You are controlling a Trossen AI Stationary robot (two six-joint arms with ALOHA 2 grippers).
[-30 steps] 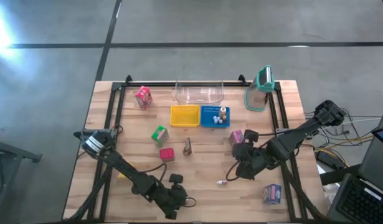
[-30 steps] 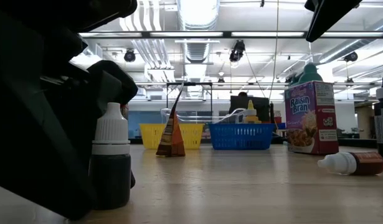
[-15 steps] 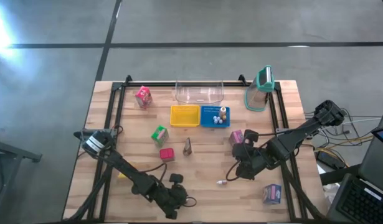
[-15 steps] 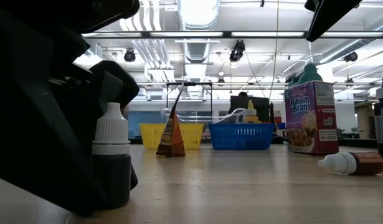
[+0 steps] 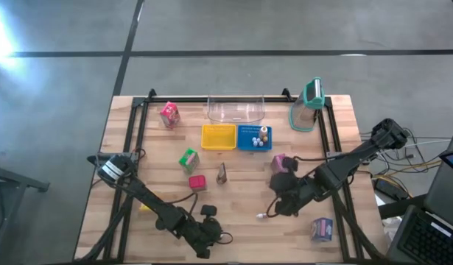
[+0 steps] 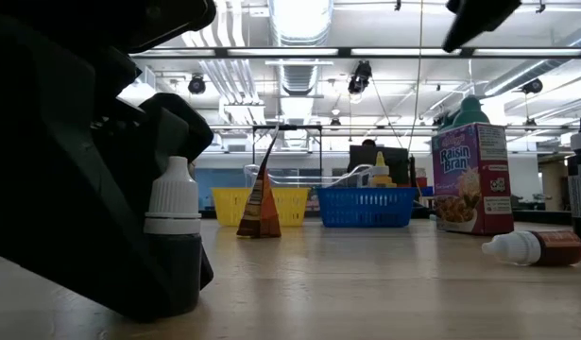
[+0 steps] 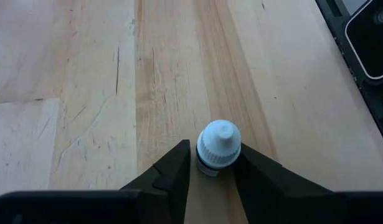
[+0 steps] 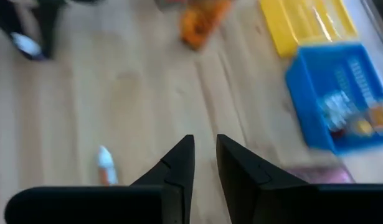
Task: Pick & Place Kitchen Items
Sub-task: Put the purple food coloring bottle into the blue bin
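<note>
I have the left gripper (image 7: 217, 177) down at the near edge of the table (image 5: 233, 213), left of centre, and its two fingers (image 7: 172, 171) are clamped on a small dark dropper bottle (image 6: 174, 247) with a white cap, which stands upright on the wood. In the left wrist view the cap sits snug between the fingertips, touching both.

My right gripper (image 8: 205, 163) hangs above the table on the right side, near the middle of its depth. Its fingers stand close together with a narrow gap between them and nothing in it. A second dropper bottle (image 5: 264, 216) lies on its side on the wood just near-left of that gripper, apart from it.

The rest of the kitchen items are spread out. A pink carton (image 5: 169, 113) stands far left, a green carton (image 5: 188, 158) sits left of centre, and a red carton (image 5: 197, 182) is just near of the green one. A small brown cone-shaped pack (image 6: 260, 206) stands at the centre. A purple carton (image 5: 322, 229) lies near right, and a Raisin Bran box (image 6: 471, 178) stands beside the right arm.

At the far middle, a yellow basket (image 5: 219, 137) and a blue basket (image 5: 254, 138) sit side by side, touching. The blue one holds white-capped dropper bottles (image 5: 257, 141) and a small bottle. A clear tray (image 5: 236, 110) lies behind them, and a clear jug with a teal lid (image 5: 308, 104) stands far right.
</note>
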